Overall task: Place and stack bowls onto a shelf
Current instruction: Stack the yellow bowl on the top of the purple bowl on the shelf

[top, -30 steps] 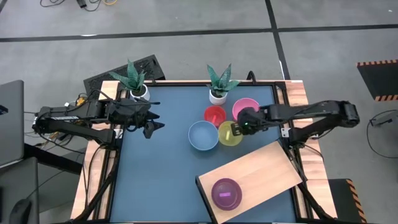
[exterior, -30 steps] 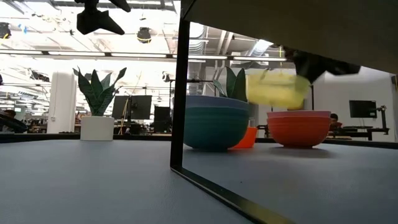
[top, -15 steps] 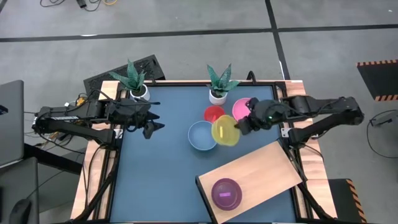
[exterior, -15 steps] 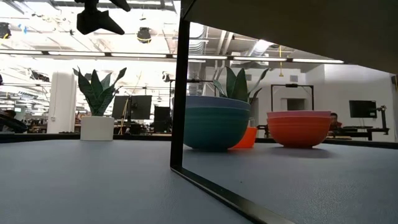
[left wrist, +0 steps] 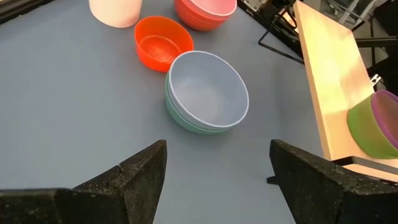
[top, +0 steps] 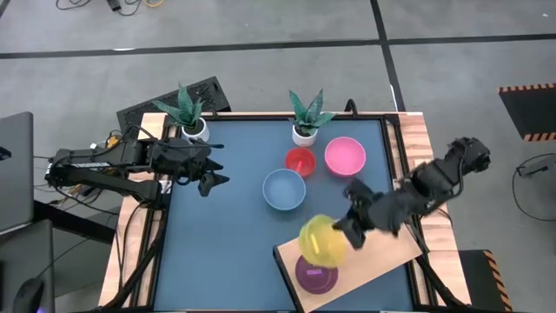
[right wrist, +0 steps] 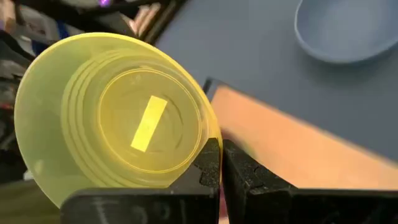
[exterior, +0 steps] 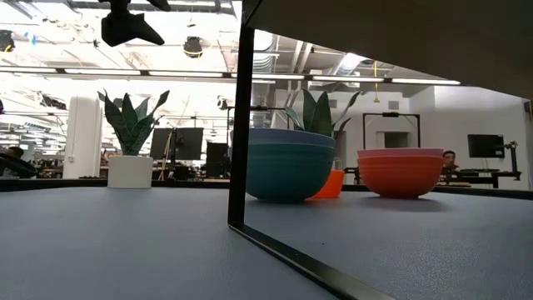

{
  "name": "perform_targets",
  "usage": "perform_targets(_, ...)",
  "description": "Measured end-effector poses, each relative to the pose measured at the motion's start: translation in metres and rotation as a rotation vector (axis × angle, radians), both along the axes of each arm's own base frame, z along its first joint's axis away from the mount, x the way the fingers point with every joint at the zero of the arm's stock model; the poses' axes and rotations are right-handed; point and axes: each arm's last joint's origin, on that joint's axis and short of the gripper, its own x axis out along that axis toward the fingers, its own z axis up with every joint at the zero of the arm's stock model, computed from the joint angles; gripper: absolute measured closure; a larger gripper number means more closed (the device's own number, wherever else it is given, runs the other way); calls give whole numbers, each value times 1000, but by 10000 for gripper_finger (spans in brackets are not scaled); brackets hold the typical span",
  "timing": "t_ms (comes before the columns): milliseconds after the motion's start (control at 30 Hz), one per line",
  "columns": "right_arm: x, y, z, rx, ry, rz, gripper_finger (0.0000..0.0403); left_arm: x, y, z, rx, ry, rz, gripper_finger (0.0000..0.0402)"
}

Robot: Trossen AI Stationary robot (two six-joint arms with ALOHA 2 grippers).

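Observation:
My right gripper (top: 346, 233) is shut on a yellow-green bowl (top: 321, 242) and holds it in the air over the near-left end of the pale wooden shelf (top: 382, 228). Just past it, on the near side, a purple bowl (top: 314, 272) sits on the shelf. The light blue (top: 283, 189), red (top: 300, 161) and pink (top: 345, 155) bowls stand on the blue table. My left gripper (top: 213, 174) hangs open above the table's left part, away from all of them. In the left wrist view the purple bowl shows nested in a green bowl. My right gripper pinches the yellow-green bowl's rim (right wrist: 210, 144) between its two fingers (right wrist: 206, 167). Which finger is inside the bowl, I cannot tell. The bowl is lifted clear of the shelf and tipped, with its round face and base label (right wrist: 148, 123) turned toward the wrist camera.
Two white plant pots (top: 305, 133) (top: 196, 128) stand at the table's far edge. Wooden side rails (top: 415, 130) run along the table's left and right. The shelf's dark support (exterior: 241, 125) crosses the low view. The shelf's right half (top: 395, 222) is bare.
My right gripper has carried the yellow-green bowl up from beside the red and light blue bowls, then toward the table's near edge. It now holds it over the shelf by the purple bowl. The bowl has tipped and has left the low view.

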Motion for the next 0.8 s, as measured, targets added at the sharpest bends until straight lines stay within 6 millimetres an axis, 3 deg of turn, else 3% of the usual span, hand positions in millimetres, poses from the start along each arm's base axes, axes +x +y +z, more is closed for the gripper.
perform_targets(133, 4, 25, -12, -10, 107, 3, 381, 0, 0, 0, 4, 0, -3, 132)
perform_targets(333, 12, 45, -34, -39, 229, -55, 381, 0, 0, 0, 13, 1, -8, 132)
perform_targets(800, 28, 62, -56, -20, 315, -50, 381, 0, 0, -1, 23, 11, -14, 132)
